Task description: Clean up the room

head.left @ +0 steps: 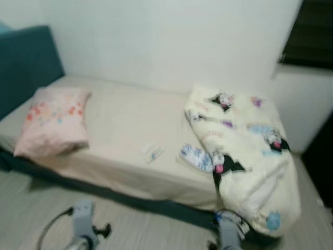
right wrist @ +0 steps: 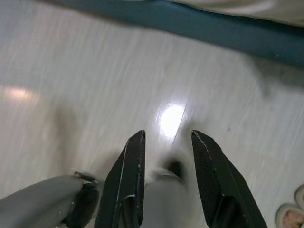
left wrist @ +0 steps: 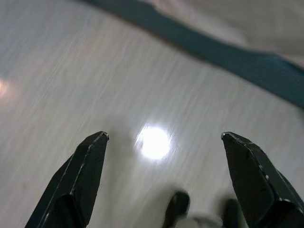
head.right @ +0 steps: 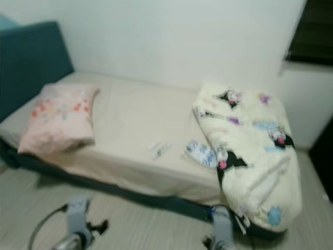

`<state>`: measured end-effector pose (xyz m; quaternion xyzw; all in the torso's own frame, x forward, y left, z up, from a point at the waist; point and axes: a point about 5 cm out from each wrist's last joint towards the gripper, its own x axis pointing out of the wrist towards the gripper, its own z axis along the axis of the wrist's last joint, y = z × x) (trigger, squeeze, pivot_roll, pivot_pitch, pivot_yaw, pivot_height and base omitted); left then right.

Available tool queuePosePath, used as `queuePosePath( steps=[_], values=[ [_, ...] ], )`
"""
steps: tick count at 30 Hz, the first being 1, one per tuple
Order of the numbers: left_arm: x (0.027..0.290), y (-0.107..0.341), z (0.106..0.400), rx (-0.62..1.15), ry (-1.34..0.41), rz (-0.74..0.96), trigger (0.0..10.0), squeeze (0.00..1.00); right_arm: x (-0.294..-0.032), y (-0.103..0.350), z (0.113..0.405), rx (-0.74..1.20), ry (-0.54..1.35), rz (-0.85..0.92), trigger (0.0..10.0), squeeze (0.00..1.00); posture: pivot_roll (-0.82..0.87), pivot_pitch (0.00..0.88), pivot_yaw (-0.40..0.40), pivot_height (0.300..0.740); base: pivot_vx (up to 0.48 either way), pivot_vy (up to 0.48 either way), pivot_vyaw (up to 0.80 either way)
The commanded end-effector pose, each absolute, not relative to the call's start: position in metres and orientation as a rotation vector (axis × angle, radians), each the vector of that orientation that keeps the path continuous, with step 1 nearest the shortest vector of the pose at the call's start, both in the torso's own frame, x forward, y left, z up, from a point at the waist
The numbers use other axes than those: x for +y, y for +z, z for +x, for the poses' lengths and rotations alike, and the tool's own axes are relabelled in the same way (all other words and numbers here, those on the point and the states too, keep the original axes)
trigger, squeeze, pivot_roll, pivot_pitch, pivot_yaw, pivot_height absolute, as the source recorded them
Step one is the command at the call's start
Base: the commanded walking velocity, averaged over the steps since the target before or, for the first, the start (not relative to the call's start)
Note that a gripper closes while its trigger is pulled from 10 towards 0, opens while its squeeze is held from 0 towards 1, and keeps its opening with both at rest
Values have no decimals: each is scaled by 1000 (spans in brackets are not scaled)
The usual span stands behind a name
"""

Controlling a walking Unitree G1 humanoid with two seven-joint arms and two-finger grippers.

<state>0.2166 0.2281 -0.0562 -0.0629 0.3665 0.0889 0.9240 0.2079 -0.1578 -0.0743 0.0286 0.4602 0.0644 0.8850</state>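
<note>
A bed with a cream sheet stands against the white wall. A pink flowered pillow lies at its head end on the left. A crumpled cream blanket with cartoon prints covers the right end and hangs over the front edge. Two small wrappers and a blue-and-white patterned item lie near the front edge. My left arm and right arm hang low before the bed. The left gripper is wide open over the pale floor. The right gripper is open, holding nothing.
A teal headboard rises at the left and a teal bed base runs along the floor. A dark window sits at the upper right. A slipper lies on the pale wood floor.
</note>
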Motion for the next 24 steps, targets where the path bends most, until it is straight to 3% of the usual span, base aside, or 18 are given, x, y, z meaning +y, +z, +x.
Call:
queuePosePath(
  steps=[1, 24],
  values=[
    [216, -48, 233, 697, 146, -142, 10000, 0, -176, -73, 208, 959, 98, 10, 10000, 0, -28, 0, -36, 740, 480, 0, 788],
    [210, 11, 300, 392, 73, -155, 10000, 0, -176, -61, 227, 882, 135, -17, 10000, 0, -31, 0, -32, 740, 480, 0, 785]
  ],
)
